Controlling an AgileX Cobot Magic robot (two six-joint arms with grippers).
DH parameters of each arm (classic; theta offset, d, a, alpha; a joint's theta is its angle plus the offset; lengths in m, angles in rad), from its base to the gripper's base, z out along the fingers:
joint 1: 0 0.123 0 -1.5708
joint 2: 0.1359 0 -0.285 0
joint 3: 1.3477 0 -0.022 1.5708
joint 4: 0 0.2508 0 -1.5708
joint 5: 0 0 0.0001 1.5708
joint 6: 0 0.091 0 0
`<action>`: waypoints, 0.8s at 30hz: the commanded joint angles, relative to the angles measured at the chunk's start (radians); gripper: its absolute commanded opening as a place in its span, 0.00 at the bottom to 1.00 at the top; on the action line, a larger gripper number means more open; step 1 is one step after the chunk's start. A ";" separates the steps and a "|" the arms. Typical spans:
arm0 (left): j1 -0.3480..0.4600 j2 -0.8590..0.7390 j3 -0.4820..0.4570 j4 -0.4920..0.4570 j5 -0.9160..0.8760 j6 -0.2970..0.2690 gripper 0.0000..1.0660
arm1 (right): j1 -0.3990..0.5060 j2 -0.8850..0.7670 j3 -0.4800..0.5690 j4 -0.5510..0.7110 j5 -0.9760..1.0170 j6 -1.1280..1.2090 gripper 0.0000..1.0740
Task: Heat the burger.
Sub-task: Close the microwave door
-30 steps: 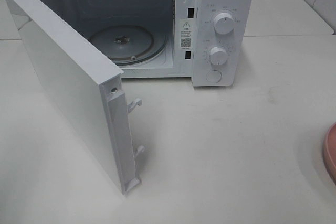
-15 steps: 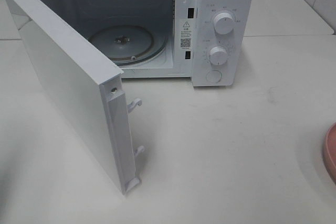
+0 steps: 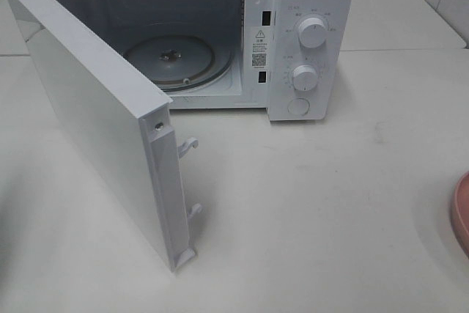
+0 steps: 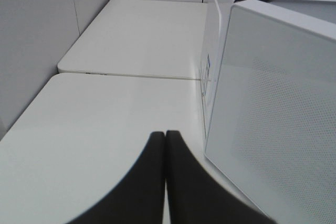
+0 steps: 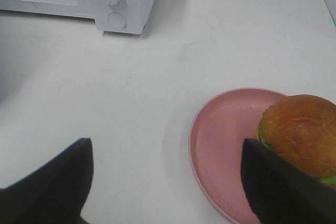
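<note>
The burger (image 5: 302,132), with a glossy golden-brown bun and a green lettuce edge, sits on a round pink plate (image 5: 220,145) in the right wrist view. My right gripper (image 5: 165,177) is open, its dark fingers (image 5: 273,182) spread wide, one of them just in front of the burger. Only the plate's rim (image 3: 461,214) shows in the high view, at the right edge. The white microwave (image 3: 308,42) stands at the back with its door (image 3: 102,122) swung wide open and its glass turntable (image 3: 176,60) bare. My left gripper (image 4: 166,135) is shut, empty, beside the outer face of the door (image 4: 278,124).
The microwave's two knobs (image 3: 312,33) and round button (image 3: 298,105) face forward on its right panel. The open door juts far out over the white table (image 3: 315,218). A wall (image 4: 31,40) runs close along the left of the left arm.
The pink plate's rim at the right edge has not moved in the high view. Nothing else has visibly moved there.
</note>
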 commanded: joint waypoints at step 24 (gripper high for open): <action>-0.406 0.593 -0.001 0.156 -0.700 -0.198 0.00 | -0.008 -0.026 0.001 0.002 -0.001 -0.015 0.70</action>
